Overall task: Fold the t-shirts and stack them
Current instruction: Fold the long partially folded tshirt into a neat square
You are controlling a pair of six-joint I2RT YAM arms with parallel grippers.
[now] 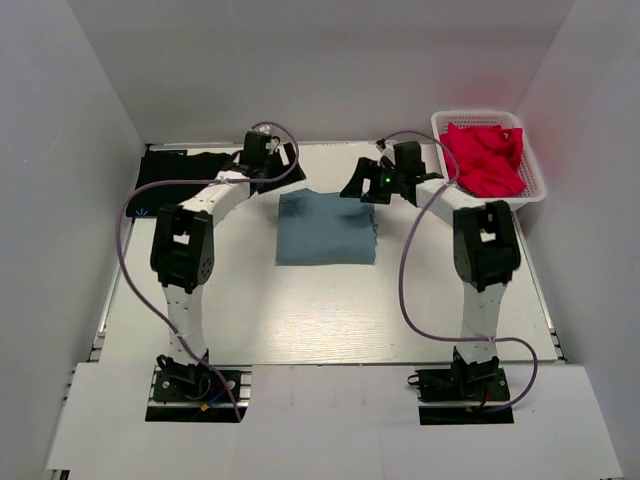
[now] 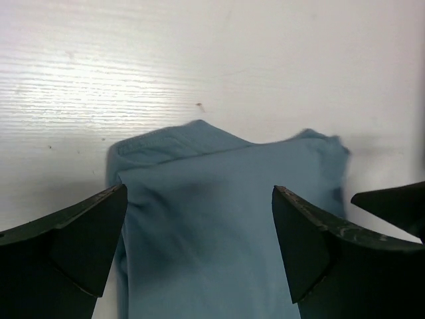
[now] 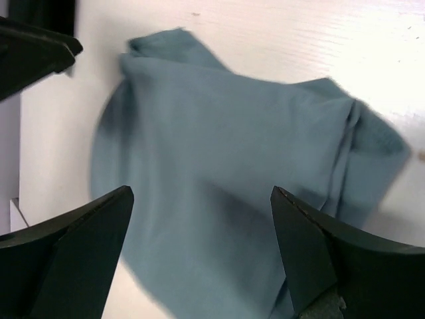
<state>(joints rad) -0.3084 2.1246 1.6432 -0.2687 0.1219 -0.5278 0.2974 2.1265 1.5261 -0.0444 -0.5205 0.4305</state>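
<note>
The dusty blue-grey t-shirt (image 1: 326,228) lies folded into a rough rectangle in the middle of the table. It fills part of both wrist views (image 2: 226,219) (image 3: 232,166). The black t-shirt (image 1: 168,172) lies at the far left, partly hidden behind the left arm. My left gripper (image 1: 278,160) hovers just beyond the blue shirt's far left corner, and its jaws stand wide open with nothing between them (image 2: 199,193). My right gripper (image 1: 368,180) hangs over the far right corner, also open and empty (image 3: 201,191). Neither gripper touches the cloth.
A white basket (image 1: 536,168) holding crumpled red cloth (image 1: 485,155) stands at the far right corner. White walls enclose the table on three sides. Cables loop from both arms over the table.
</note>
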